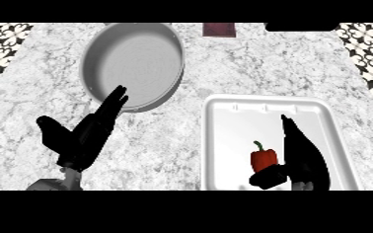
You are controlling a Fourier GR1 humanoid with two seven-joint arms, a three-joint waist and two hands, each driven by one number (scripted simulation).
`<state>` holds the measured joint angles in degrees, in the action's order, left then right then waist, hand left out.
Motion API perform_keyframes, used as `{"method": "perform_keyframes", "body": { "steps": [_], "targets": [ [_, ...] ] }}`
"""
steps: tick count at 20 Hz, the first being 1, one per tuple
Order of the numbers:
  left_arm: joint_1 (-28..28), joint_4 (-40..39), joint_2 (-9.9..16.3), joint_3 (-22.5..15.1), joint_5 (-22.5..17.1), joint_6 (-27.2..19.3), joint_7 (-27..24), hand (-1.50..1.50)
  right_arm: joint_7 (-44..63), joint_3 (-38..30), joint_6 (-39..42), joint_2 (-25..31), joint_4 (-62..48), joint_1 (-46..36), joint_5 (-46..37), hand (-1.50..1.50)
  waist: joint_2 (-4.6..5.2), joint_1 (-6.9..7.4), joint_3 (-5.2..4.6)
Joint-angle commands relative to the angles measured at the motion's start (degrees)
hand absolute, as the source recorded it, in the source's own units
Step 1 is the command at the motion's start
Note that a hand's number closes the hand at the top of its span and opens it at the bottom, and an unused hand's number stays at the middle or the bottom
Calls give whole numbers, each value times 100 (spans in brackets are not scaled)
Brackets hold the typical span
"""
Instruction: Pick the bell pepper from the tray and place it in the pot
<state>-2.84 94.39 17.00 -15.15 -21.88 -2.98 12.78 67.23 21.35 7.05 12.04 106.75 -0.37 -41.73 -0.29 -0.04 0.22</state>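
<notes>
A red bell pepper (263,160) with a green stem stands in the white tray (226,143), near the tray's front middle. My right hand (302,158) is over the tray just right of the pepper, fingers straight and pointing away, thumb reaching under the pepper's near side. Whether it touches the pepper I cannot tell. The grey round pot (131,61) sits at the back left of the marble counter. My left hand (80,135) rests open at the lower left, its fingertips overlapping the pot's near rim in the view.
A dark red object (219,29) lies at the counter's back edge, right of the pot. A black shape (300,26) sits at the back right. Patterned tiles (13,42) border both sides of the counter.
</notes>
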Motion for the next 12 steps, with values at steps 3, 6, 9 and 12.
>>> {"method": "perform_keyframes", "body": {
  "steps": [3,6,9,12],
  "targets": [
    [326,22,-146,-103,85,70,-29,0,748,-240,407,-150,-21,103,-72,-150,23,9,-25],
    [293,451,-19,47,-60,76,348,0,409,-86,-97,-441,-473,424,-467,-150,21,15,-21],
    [252,54,79,243,-153,487,131,0,408,-467,238,-510,-663,-69,-345,-150,30,15,-24],
    [4,-474,-154,313,-82,487,-33,0,-87,-437,-82,-603,-1161,118,-534,-150,38,-4,-23]
  ]
}}
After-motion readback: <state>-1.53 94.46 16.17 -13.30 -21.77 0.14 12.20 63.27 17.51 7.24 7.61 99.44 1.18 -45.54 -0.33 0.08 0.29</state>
